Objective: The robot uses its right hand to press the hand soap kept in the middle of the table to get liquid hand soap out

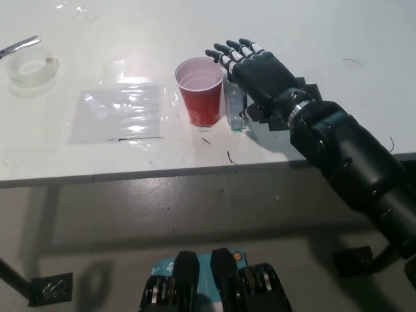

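A clear hand soap bottle (pixel 236 109) stands on the white table (pixel 195 26), right beside a red plastic cup (pixel 201 91). My black right hand (pixel 255 67) hovers flat over the bottle's top, fingers spread and stretched forward, hiding the pump. Whether the palm touches the pump is hidden. The hand holds nothing. My white left hand is out of view.
A clear plastic sheet (pixel 117 111) lies left of the cup. A roll of clear tape (pixel 28 67) and a metal tool (pixel 18 45) sit at the far left. A black flat piece (pixel 305 88) lies under my forearm. The table's front edge (pixel 195 170) runs across the middle.
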`<state>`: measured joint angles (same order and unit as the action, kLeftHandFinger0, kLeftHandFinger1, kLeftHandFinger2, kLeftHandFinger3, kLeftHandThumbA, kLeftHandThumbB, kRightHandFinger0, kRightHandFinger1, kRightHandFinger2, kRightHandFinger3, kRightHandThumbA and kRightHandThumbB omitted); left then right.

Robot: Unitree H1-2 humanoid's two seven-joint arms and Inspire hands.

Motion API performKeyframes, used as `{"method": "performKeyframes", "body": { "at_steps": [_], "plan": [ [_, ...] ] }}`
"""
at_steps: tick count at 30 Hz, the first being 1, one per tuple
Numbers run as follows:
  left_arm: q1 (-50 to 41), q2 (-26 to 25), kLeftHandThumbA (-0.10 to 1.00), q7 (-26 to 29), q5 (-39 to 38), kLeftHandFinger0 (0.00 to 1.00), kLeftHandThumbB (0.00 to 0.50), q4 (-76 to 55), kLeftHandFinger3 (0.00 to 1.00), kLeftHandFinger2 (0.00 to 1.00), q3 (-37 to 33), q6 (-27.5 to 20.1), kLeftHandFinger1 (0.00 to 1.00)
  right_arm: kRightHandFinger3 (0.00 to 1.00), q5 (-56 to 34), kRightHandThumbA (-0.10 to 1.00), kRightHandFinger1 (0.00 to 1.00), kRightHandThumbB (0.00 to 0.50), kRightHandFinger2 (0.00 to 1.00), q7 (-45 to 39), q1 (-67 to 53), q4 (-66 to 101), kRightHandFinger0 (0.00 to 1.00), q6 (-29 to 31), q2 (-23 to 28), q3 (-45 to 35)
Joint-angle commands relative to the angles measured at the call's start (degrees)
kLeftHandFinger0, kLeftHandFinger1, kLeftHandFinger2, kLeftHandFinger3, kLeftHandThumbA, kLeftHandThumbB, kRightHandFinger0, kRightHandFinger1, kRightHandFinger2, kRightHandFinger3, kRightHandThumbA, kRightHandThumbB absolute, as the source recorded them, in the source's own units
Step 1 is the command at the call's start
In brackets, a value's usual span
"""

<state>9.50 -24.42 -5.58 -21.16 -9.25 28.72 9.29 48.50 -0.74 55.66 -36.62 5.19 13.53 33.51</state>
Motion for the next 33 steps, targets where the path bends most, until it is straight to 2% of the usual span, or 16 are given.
{"method": "performKeyframes", "body": {
  "at_steps": [1,4,6,7,14,19,27,28,33],
  "plan": [
    [0.82,-1.77,0.54,-0.04,-0.78,0.3,0.008,-2.22,0.58,0.45,0.62,-2.02,0.37,1.0,2.56,1.0,1.0,0.438,1.0,-4.15,-0.59,-0.56,1.0,-2.53,0.91,1.93],
    [0.95,-1.97,0.56,-0.52,-1.02,0.31,0.0,-1.73,0.58,0.45,0.55,-2.38,0.37,1.0,1.75,1.0,1.0,0.43,1.0,-3.13,-0.96,-0.81,1.0,-2.12,0.4,1.36],
    [0.99,-2.1,0.58,-0.57,-0.88,0.31,0.0,-1.67,0.58,0.45,0.46,-2.34,0.37,1.0,1.37,1.0,1.0,0.457,1.0,-3.25,-0.95,-1.28,1.0,-1.93,0.02,1.27],
    [1.0,-2.15,0.59,-0.61,-0.7,0.3,0.013,-1.65,0.58,0.45,0.39,-2.53,0.37,1.0,1.12,1.0,1.0,0.452,1.0,-3.34,-0.96,-1.5,1.0,-1.84,-0.27,1.25],
    [1.22,-2.47,0.67,-0.69,-0.28,0.27,0.001,-1.34,0.59,0.44,0.14,-2.55,0.36,1.0,1.0,1.0,1.0,0.435,1.0,-2.7,-0.96,-1.97,1.0,-1.86,-1.73,1.35],
    [1.24,-2.2,0.69,-0.36,-0.63,0.29,0.039,-1.63,0.58,0.44,0.48,-2.33,0.36,1.0,0.99,1.0,1.0,0.435,1.0,-2.3,-1.45,-3.35,1.0,-2.04,-1.96,1.24],
    [1.37,-1.91,0.7,-0.45,-1.13,0.25,0.041,-1.71,0.59,0.44,0.73,-3.07,0.34,1.0,-0.28,1.0,1.0,0.434,1.0,-0.61,-2.78,-6.59,1.0,-1.29,-2.57,0.66],
    [1.41,-1.95,0.7,-0.59,-1.36,0.26,0.081,-1.6,0.58,0.44,0.81,-3.21,0.35,1.0,0.08,1.0,1.0,0.423,1.0,-0.19,-2.93,-7.39,1.0,-1.84,-2.47,0.83],
    [1.34,-2.09,0.72,-0.95,-1.45,0.25,0.072,-1.61,0.58,0.44,0.69,-3.69,0.34,1.0,0.28,1.0,1.0,0.4,1.0,-0.07,-3.08,-7.14,1.0,-2.25,-1.76,1.05]
  ]
}}
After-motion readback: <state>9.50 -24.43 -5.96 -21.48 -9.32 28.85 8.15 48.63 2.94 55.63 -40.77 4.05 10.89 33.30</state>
